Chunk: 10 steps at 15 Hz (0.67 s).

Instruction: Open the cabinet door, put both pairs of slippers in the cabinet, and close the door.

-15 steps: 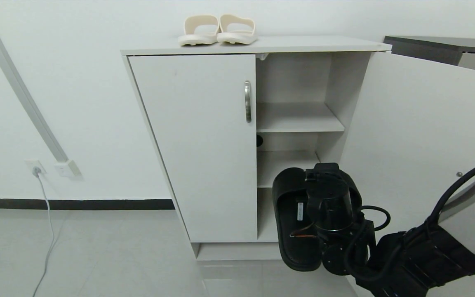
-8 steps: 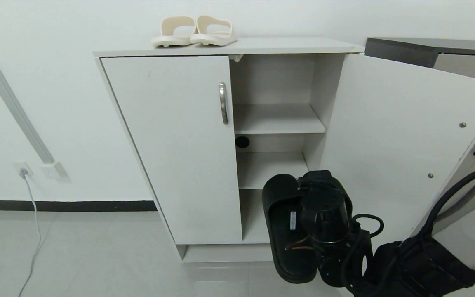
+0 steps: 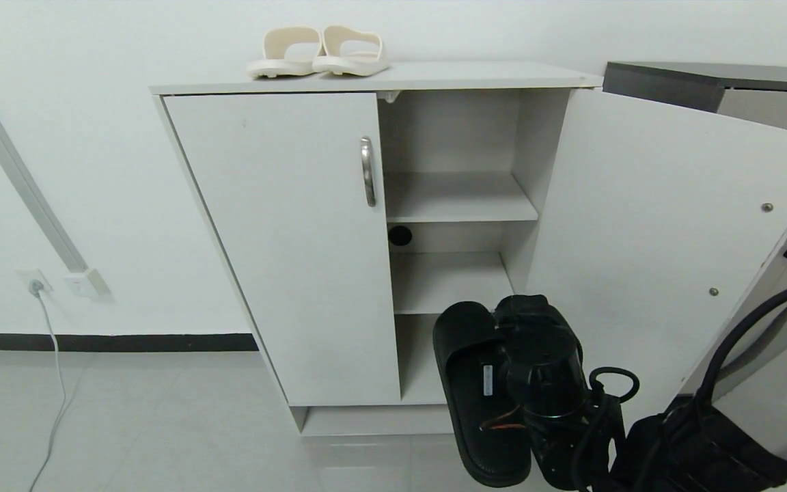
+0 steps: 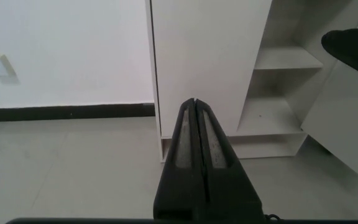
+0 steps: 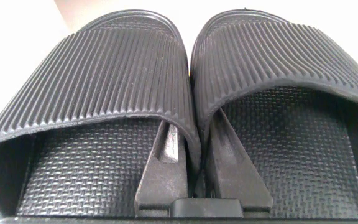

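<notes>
right gripper [image 5: 194, 140] — pinching black slippers [image 5: 120, 71] | in front of open cabinet [image 3: 475, 72]

even, bright indoor light washes the white wall [image 3: 93, 171] and cabinet [image 3: 284, 239], with soft shadows in the open shelves [image 3: 458, 198] at centre frame and a faint sheen on the floor tiles [image 3: 161, 424] at lower left.

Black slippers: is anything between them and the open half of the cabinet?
Nothing visible. The right door is swung wide, and the right gripper holds the black slippers just in front of the exposed lower shelves.
</notes>
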Motion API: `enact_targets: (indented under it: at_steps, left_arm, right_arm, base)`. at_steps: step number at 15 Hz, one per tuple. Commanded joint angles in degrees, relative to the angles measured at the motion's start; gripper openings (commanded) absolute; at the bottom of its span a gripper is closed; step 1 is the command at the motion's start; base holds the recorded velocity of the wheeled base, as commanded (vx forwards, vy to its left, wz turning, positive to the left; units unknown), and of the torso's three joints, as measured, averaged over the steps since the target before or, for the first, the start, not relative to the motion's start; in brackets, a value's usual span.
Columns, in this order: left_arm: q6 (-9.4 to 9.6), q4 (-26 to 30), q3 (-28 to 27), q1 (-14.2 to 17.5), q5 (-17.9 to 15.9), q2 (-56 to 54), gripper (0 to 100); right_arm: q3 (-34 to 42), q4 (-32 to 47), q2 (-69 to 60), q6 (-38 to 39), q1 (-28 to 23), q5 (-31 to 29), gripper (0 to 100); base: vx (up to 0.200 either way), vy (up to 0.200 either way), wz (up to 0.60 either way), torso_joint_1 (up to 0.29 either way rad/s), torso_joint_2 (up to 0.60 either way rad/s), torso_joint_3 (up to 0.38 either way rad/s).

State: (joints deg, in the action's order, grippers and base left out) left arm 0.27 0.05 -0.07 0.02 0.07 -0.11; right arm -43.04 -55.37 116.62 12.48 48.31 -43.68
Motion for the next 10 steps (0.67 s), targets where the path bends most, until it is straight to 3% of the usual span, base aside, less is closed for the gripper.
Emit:
enact_targets:
  at_steps: [1, 10]
  left_arm:
    - [0.00, 0.0, 0.0, 0.1, 0.0, 0.1, 0]
    - [-0.97, 0.0, 0.0, 0.1, 0.0, 0.1, 0]
  right_arm:
    - [0.5, 0.0, 0.5, 0.0, -1.1, 0.4, 0]
    - [0.6, 0.0, 1.2, 0.0, -2.5, 0.6, 0]
  base:
    - [0.000, 0.000, 0.00, 0.000, 0.00, 0.000]
    - [0.000, 0.000, 0.00, 0.000, 0.00, 0.000]
